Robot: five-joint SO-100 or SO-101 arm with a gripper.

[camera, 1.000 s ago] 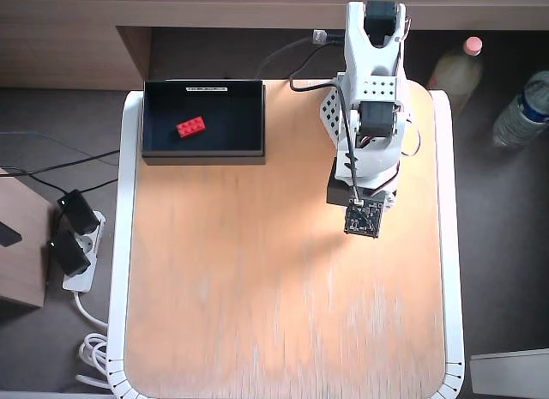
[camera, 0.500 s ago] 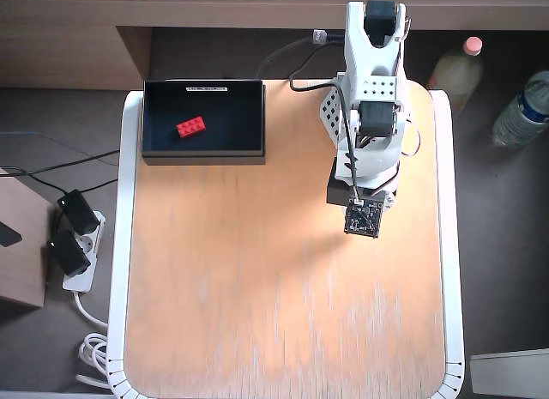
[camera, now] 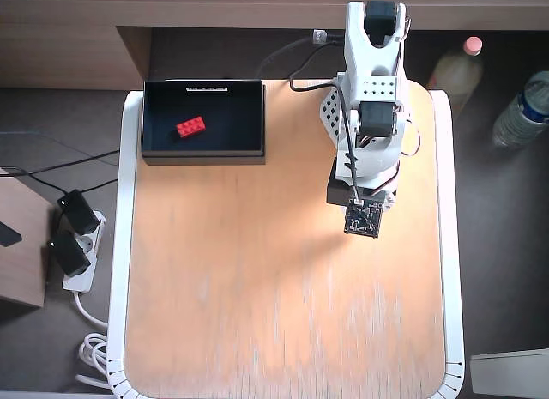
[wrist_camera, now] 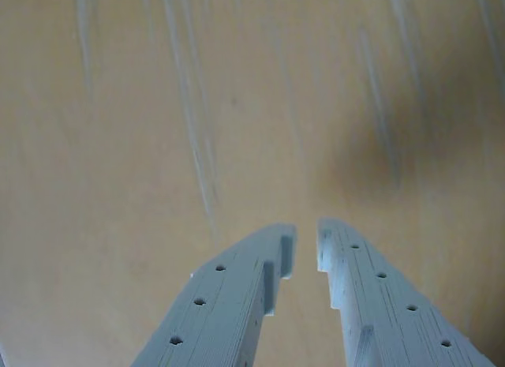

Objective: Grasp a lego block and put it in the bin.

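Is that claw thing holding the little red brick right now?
Apart. The overhead view shows the lego block lying inside the bin, far from the arm; the wrist view shows the end effector holding nothing over bare table.

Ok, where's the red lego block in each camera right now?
Overhead view: the lego block lies inside the bin, at the table's upper left.
Wrist view: not in it; only the gripper above bare tabletop.
Shared landmark: the orange wooden tabletop.
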